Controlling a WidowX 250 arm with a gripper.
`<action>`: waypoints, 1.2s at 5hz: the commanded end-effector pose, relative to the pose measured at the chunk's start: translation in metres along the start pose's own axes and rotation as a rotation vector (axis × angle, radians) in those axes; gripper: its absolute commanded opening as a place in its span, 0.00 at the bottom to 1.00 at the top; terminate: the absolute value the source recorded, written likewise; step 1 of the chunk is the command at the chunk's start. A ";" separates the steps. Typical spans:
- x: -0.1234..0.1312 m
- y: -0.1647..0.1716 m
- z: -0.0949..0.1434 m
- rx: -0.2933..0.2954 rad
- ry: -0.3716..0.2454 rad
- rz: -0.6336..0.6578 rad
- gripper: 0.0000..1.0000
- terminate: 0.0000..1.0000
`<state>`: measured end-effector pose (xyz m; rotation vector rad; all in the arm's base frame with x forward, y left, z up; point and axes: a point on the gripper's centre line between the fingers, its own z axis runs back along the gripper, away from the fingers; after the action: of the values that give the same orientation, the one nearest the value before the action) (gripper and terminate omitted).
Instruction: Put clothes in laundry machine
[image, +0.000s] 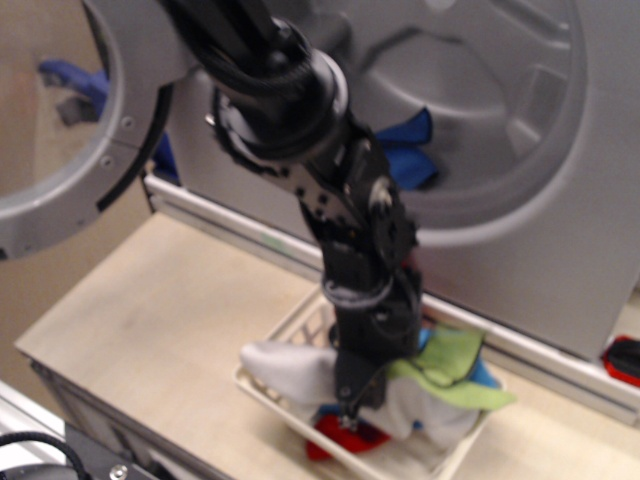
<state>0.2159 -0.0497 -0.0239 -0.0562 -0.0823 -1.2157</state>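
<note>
Gripper: gripper (352, 408) points down into the white lattice basket (268, 388), tip at the light grey-white cloth (300, 368); frame is motion-blurred, cannot tell if the fingers are spread or pinching.
Arm: black jointed arm (300, 130) comes from upper left, crossing in front of the drum opening.
Basket contents: grey-white cloth drapes over the left and front of the basket; lime green cloth with dark trim (452, 372) lies on the right, hanging past the right rim; a bit of blue cloth (483, 373) shows behind the green; red cloth (345, 438) shows at the bottom front, below the gripper tip.
Laundry machine: grey front-loader (560, 180) stands behind the basket; round door (70, 130) is swung open to the left.
Drum: a blue cloth (408, 155) already lies inside the opening, in its lower middle, just right of the arm.
Support: basket sits on a pale wooden table (160, 320), close to the machine's base.
Far right: small red and black object (622, 358) at the frame edge.
</note>
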 end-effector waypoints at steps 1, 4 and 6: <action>0.007 0.011 0.067 0.135 -0.071 0.029 0.00 0.00; 0.001 0.025 0.126 0.268 -0.162 0.100 0.00 0.00; 0.012 0.070 0.137 0.445 -0.244 0.154 0.00 0.00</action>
<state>0.2766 -0.0317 0.0994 0.1574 -0.5104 -1.0054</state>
